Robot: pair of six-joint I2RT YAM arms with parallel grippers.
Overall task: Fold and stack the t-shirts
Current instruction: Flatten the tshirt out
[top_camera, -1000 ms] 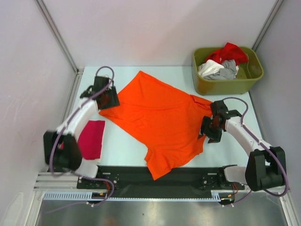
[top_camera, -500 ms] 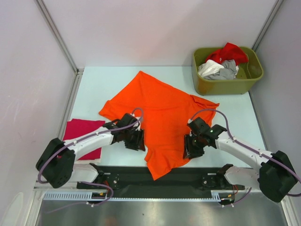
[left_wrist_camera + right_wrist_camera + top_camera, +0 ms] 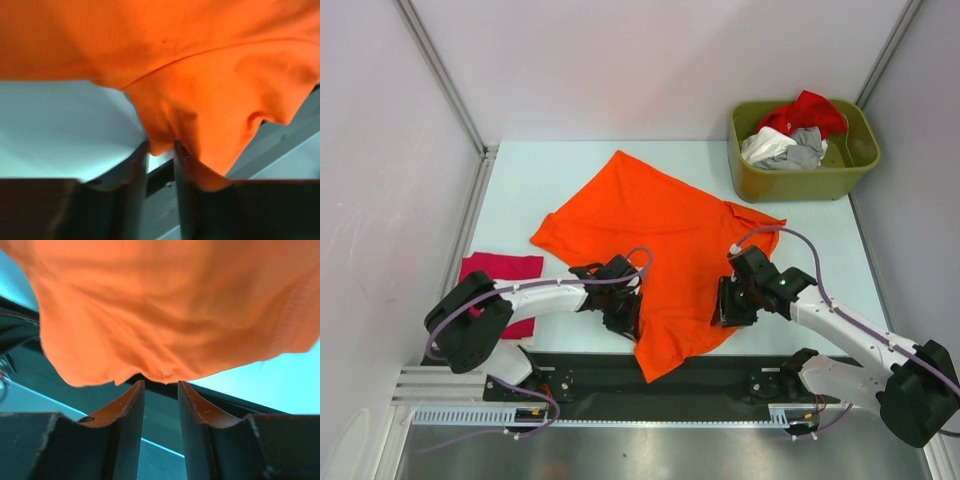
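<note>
The large orange t-shirt [image 3: 660,235] lies spread over the middle of the table, its lower corner hanging over the black front strip. My left gripper [image 3: 628,315] is low at the shirt's near left edge. Its jaws are narrowly open, and a small fold of orange cloth [image 3: 160,135] dips between the tips [image 3: 160,147]. My right gripper [image 3: 725,305] is at the near right edge, jaws narrowly open, with the orange hem [image 3: 160,340] just at its tips [image 3: 161,382]. A folded magenta-red t-shirt [image 3: 502,290] lies at the left.
The olive-green bin [image 3: 800,180] stands at the back right and holds a red tee [image 3: 807,110], a white one [image 3: 765,145] and a grey one [image 3: 807,152]. A black strip [image 3: 580,372] runs along the near table edge. Walls close in on both sides.
Both arms have swung in from the shirt's upper left corner and right sleeve to its near edges. In the last half second the left has moved slightly further in, the right slightly back out.
</note>
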